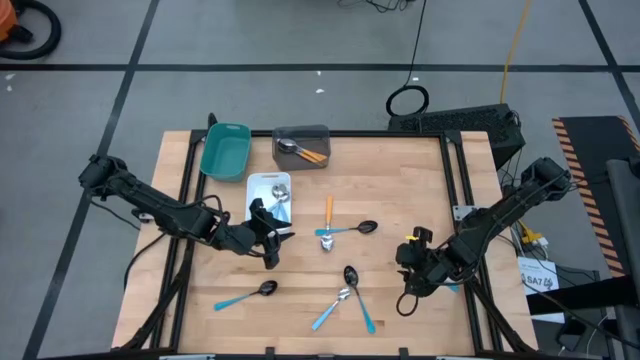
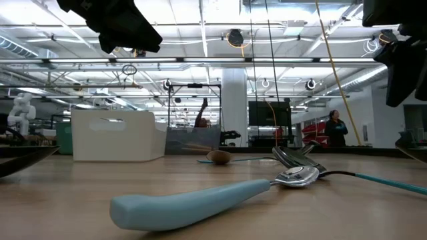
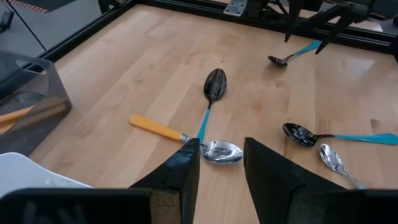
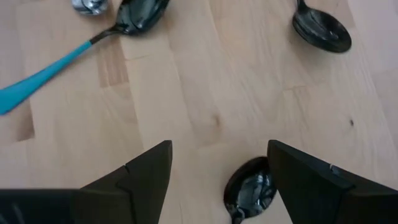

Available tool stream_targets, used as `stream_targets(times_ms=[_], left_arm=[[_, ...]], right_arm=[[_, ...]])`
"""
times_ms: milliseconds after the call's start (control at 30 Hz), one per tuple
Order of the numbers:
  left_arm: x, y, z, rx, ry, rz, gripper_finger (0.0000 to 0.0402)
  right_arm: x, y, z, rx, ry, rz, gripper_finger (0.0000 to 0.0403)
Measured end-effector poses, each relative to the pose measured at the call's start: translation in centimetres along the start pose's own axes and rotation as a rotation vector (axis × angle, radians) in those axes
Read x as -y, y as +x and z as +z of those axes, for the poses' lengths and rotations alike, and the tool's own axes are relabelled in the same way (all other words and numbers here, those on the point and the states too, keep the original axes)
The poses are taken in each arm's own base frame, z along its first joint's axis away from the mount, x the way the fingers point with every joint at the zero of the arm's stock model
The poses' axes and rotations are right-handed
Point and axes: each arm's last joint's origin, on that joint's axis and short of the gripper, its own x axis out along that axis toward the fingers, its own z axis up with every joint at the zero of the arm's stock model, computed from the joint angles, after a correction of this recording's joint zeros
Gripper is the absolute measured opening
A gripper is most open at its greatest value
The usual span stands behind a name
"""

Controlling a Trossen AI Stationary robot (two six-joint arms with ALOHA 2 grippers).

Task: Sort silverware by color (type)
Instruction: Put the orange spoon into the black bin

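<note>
Several spoons lie flat on the wooden table. At its middle an orange-handled spoon with a silver bowl crosses a blue-handled one with a black bowl. My left gripper hangs open to the left of that silver bowl, beside the white tray. At the right, my right gripper is open and points down, with a black spoon bowl on the table under its gap. Three more blue-handled spoons lie near the front edge.
A teal tray and a grey tray holding orange-handled spoons stand at the far edge. The white tray has a silver spoon in it. A blue-handled spoon lies close to the low camera. Spoons lie between the two arms.
</note>
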Motion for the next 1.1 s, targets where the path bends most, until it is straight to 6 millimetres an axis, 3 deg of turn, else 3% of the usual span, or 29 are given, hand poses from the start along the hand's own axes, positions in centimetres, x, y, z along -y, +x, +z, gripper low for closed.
stream_targets(times_ms=[1100], left_arm=[[-0.05,0.02,-0.02,-0.002,0.001,0.003,0.0125]], right_arm=[[0.56,-0.02,-0.32,-0.013,0.033,-0.071,0.0258]])
